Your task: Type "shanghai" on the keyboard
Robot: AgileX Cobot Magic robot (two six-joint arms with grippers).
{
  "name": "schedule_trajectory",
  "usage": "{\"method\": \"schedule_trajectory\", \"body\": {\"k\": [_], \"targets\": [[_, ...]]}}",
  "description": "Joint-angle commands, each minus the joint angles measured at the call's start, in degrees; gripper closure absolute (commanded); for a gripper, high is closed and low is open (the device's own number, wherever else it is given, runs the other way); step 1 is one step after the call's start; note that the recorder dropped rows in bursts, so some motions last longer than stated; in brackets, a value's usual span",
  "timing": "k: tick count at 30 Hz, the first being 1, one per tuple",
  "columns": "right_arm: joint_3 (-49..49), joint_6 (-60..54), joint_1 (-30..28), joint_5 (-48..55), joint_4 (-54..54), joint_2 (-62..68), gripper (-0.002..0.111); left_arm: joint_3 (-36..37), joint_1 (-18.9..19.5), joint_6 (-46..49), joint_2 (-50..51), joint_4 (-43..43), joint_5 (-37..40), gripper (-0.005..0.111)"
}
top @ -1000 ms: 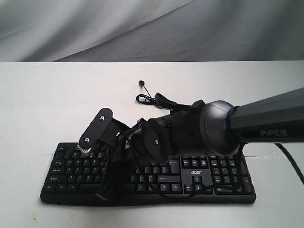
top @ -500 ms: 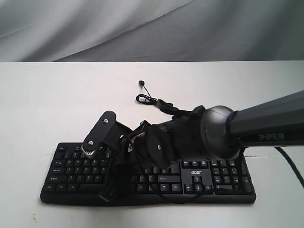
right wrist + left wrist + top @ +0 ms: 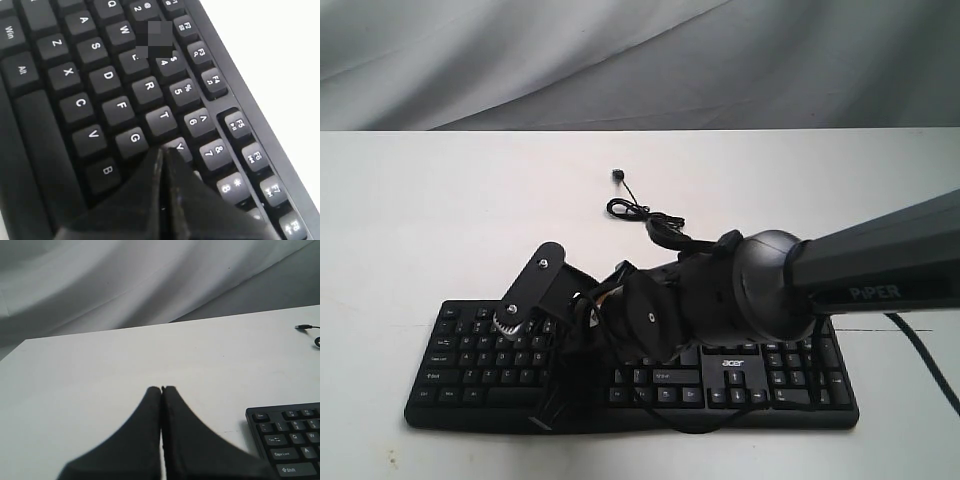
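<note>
The black keyboard [image 3: 775, 388] lies across the near part of the white table, its acer logo showing beside my right arm. The right gripper [image 3: 547, 412] reaches across the middle and points down over the left half of the keys. In the right wrist view the right gripper [image 3: 164, 150] is shut with nothing in it, its tips between the G key [image 3: 134, 137], the Y key [image 3: 180, 146] and the B key [image 3: 106, 171]; the key under them is hidden. The left gripper [image 3: 161, 388] is shut and empty over bare table, off the keyboard's [image 3: 290, 440] Esc corner.
The keyboard's thin black cable [image 3: 640, 212] lies coiled on the table behind it, ending in a small plug [image 3: 617, 176]. A grey cloth backdrop [image 3: 640, 60] hangs behind the table's far edge. The right arm's thick body [image 3: 760, 290] covers the keyboard's middle.
The right arm has sunk lower over the keyboard and shifted slightly right, bringing its shut fingertips closer to the keys.
</note>
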Motion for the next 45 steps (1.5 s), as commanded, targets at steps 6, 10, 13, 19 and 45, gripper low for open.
{"method": "schedule_trajectory", "body": {"k": [6, 10, 13, 19, 45], "targets": [[-0.2, -0.4, 0.0, -0.1, -1.4, -2.7, 0.108, 0.3, -0.4, -0.3, -0.2, -0.1, -0.6, 0.107], [-0.2, -0.4, 0.0, -0.2, -1.5, -3.0, 0.108, 0.3, -0.4, -0.3, -0.2, -0.1, -0.6, 0.107], [-0.2, -0.4, 0.0, -0.3, -1.5, -3.0, 0.108, 0.3, -0.4, -0.3, -0.2, -0.1, -0.6, 0.107], [-2.3, -0.5, 1.2, -1.5, -1.7, -2.3, 0.108, 0.3, -0.4, -0.3, -0.2, -0.1, -0.6, 0.107], [-20.2, -0.5, 6.4, 5.1, -0.7, 10.2, 0.108, 0.3, -0.4, -0.3, -0.2, -0.1, -0.6, 0.107]]}}
